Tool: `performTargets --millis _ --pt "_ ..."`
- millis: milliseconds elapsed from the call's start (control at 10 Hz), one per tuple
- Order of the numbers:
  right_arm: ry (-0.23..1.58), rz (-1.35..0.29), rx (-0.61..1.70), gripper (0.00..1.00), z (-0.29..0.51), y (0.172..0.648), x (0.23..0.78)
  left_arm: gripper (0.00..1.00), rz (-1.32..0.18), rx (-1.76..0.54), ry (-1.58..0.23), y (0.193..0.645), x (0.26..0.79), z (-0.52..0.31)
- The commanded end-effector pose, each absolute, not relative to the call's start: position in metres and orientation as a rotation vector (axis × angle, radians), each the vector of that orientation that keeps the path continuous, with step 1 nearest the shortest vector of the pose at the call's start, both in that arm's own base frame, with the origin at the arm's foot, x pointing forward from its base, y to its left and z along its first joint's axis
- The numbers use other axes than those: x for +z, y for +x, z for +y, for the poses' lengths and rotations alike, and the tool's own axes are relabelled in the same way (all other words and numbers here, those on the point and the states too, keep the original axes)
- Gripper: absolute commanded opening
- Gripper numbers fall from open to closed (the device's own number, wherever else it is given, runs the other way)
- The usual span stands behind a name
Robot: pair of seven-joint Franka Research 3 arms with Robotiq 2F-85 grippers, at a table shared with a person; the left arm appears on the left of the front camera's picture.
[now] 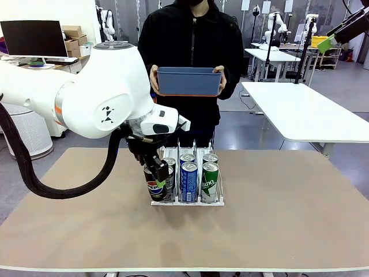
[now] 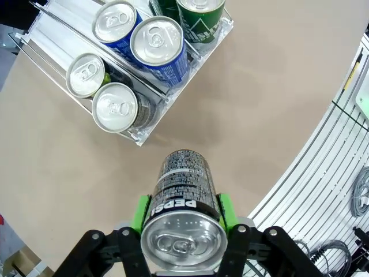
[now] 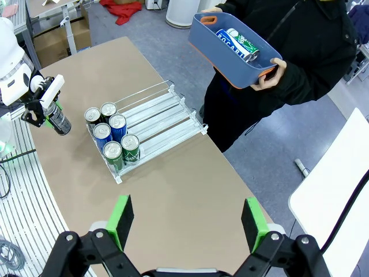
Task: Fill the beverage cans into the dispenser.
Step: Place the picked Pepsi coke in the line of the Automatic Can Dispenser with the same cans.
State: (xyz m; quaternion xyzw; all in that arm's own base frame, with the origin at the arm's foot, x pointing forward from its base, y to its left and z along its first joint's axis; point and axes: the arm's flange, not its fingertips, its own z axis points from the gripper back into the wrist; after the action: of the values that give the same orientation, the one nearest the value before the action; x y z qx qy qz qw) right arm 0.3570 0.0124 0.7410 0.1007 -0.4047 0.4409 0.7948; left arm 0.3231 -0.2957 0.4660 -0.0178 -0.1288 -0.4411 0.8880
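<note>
My left gripper point(image 1: 157, 183) is shut on a dark Pepsi can point(image 1: 154, 188), gripped below its silver top point(image 2: 183, 242) between the green pads point(image 2: 141, 212). It holds the can slightly tilted, just off the front left corner of the dispenser point(image 1: 173, 202). The rack point(image 2: 46, 34) holds two cans in each lane. The left lane has dark ones point(image 2: 115, 108), the middle blue ones point(image 2: 155, 41), the right green ones point(image 1: 210, 182). My right gripper point(image 3: 187, 222) hangs open high above the table, with nothing between its fingers.
Across the table a person holds a blue bin point(image 1: 189, 82) at chest height. A blue and white can point(image 3: 235, 41) lies in it. The back of the lanes point(image 3: 158, 115) is free. Bare tabletop point(image 1: 288, 208) surrounds the rack.
</note>
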Motion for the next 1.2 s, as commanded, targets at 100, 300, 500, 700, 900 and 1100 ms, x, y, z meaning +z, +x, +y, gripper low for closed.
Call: performTargets --millis 100,300,500,700,900,1100 --pt "0.217 -0.87 0.947 1.0 0.013 0.357 0.741 0.58 -0.311 -0.948 -0.017 0.331 0.453 -0.298" --pt "0.217 -0.87 0.947 1.0 0.013 0.357 0.741 0.58 -0.328 -0.94 0.05 0.339 0.449 -0.298" --pt "0.217 -0.87 0.947 1.0 0.013 0.357 0.741 0.58 -0.354 -0.948 0.051 0.35 0.442 -0.299" --pt "0.217 -0.87 0.947 1.0 0.013 0.357 0.741 0.58 -0.393 -0.955 0.018 0.362 0.44 -0.3" --pt "0.217 -0.87 0.947 1.0 0.013 0.357 0.741 0.58 -0.409 -0.941 -0.009 0.369 0.438 -0.302" --pt "0.217 -0.87 0.947 1.0 0.013 0.357 0.741 0.58 -0.424 -0.93 0.02 0.376 0.436 -0.3"
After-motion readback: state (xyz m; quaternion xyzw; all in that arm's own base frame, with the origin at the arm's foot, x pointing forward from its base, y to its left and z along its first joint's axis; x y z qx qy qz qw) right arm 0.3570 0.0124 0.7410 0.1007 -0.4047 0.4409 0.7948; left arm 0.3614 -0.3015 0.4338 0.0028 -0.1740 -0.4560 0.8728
